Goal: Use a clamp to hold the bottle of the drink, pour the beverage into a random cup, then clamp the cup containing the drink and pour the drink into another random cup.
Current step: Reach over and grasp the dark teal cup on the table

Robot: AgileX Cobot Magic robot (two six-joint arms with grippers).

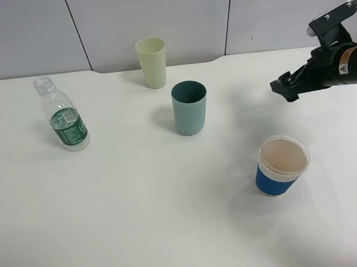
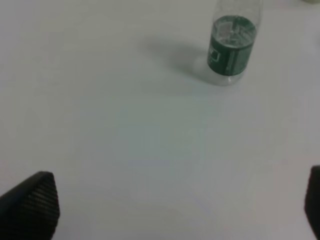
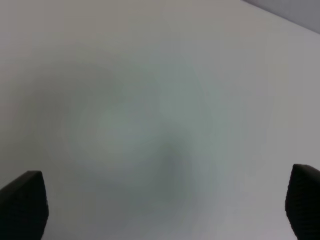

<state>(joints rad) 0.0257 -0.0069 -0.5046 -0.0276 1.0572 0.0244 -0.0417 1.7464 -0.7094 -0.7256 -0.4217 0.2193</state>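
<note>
The uncapped clear bottle with a green-and-white label stands upright at the table's left; the left wrist view shows the bottle well ahead of my left gripper, which is open and empty. The arm itself is outside the exterior view. The teal cup stands mid-table, with the pale yellow-green cup behind it. Hovering at the right, my right gripper is apart from the teal cup. In its wrist view the right gripper is open over bare table. I cannot tell the beverage's level.
A blue paper cup with a white rim stands at the front right, below the right arm. The white table runs back to a grey panelled wall.
</note>
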